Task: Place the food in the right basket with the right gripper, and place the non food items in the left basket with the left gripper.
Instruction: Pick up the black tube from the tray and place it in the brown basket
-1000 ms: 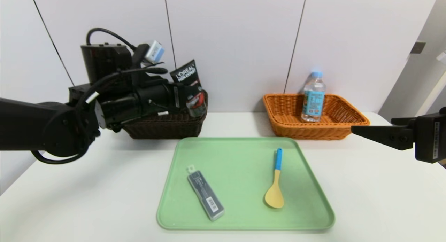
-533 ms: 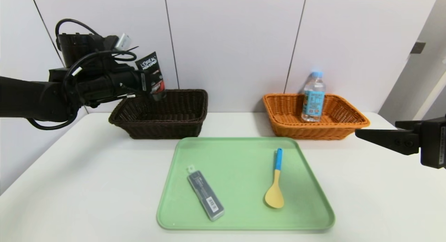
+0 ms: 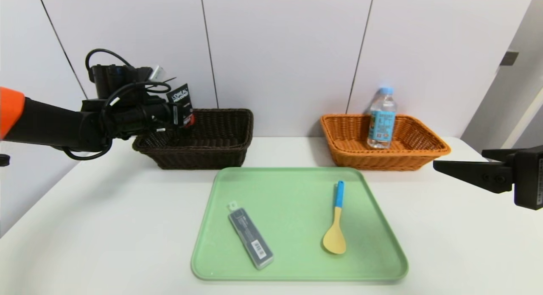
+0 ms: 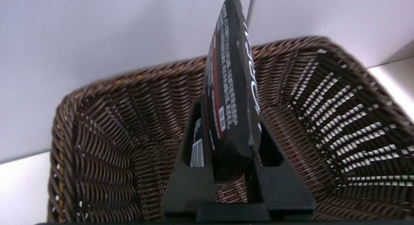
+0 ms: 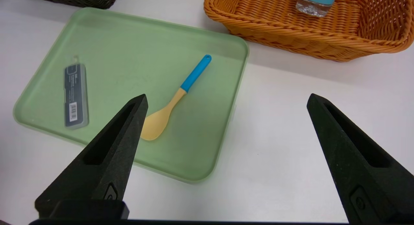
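A black L'Oreal tube (image 3: 181,100) (image 4: 233,73) stands nearly upright between the fingers of my left gripper (image 3: 181,116) (image 4: 230,116), which is shut on its lower end. It hangs above the left part of the dark brown left basket (image 3: 212,155) (image 4: 97,128), just over the rim. My right gripper (image 3: 441,167) (image 5: 227,97) hovers open and empty at the table's right side. A water bottle (image 3: 382,121) (image 5: 313,5) stands in the orange right basket (image 3: 352,159) (image 5: 291,37).
A green tray (image 3: 292,193) (image 5: 129,47) lies at the table's middle. On it are a yellow spoon with a blue handle (image 3: 335,227) (image 5: 176,98) and a flat grey case with a barcode (image 3: 250,237) (image 5: 76,95). A white wall rises right behind both baskets.
My left arm has swung left and back with the tube, first rising, then lowering over the brown basket. The right gripper has drifted very slightly.
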`<move>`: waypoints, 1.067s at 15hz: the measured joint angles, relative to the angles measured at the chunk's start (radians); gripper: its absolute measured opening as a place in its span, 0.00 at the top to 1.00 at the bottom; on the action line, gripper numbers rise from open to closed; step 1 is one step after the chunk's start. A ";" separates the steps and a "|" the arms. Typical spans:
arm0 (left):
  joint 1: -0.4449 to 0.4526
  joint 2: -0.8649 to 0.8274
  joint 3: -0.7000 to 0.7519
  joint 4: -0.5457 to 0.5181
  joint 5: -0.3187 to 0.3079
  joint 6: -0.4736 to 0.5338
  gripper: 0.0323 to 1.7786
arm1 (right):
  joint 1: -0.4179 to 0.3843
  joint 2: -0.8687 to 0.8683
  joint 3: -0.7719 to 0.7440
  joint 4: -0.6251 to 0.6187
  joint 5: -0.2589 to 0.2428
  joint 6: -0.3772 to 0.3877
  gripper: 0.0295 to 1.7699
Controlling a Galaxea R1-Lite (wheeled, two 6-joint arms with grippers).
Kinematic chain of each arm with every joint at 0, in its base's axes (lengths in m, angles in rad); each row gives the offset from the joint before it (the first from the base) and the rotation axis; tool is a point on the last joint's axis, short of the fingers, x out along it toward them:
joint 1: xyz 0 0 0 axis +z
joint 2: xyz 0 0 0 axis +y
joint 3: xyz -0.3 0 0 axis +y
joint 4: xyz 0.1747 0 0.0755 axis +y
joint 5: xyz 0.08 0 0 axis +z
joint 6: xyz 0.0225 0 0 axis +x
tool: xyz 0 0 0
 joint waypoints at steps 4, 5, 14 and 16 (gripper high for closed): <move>0.003 0.031 -0.005 0.008 0.000 -0.001 0.85 | 0.000 0.000 0.000 -0.001 0.000 -0.001 0.04; 0.003 0.035 -0.005 0.011 -0.001 -0.002 0.85 | 0.000 0.000 0.000 0.000 0.000 -0.001 0.04; 0.003 0.050 -0.004 0.007 -0.002 -0.005 0.57 | 0.000 0.003 -0.002 -0.002 0.000 -0.001 0.04; 0.003 0.044 -0.001 0.001 0.000 -0.005 0.45 | 0.000 0.003 -0.001 -0.002 0.000 0.000 0.04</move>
